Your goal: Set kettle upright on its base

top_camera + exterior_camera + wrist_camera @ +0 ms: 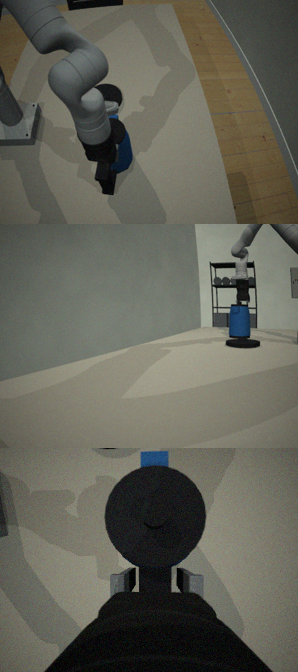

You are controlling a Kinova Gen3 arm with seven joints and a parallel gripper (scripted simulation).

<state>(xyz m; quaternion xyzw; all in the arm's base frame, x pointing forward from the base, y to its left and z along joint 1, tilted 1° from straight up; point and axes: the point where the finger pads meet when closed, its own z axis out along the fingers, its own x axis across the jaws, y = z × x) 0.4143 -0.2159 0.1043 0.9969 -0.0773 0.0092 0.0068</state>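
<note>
Standing upright behind the round black base [243,343] is the blue kettle [239,321], as the exterior view shows; the stud is not inside its ring. On top of the kettle is a dark round lid [155,518], and its blue spout juts out from the side. Directly above the kettle hangs the gripper [156,581], its fingers spread wide on both sides of the lid's edge and holding nothing. Behind the kettle, by the pale wall, a black shelf rack [212,288] carries grey rolls. Under the base lies the beige table [150,392].
</note>
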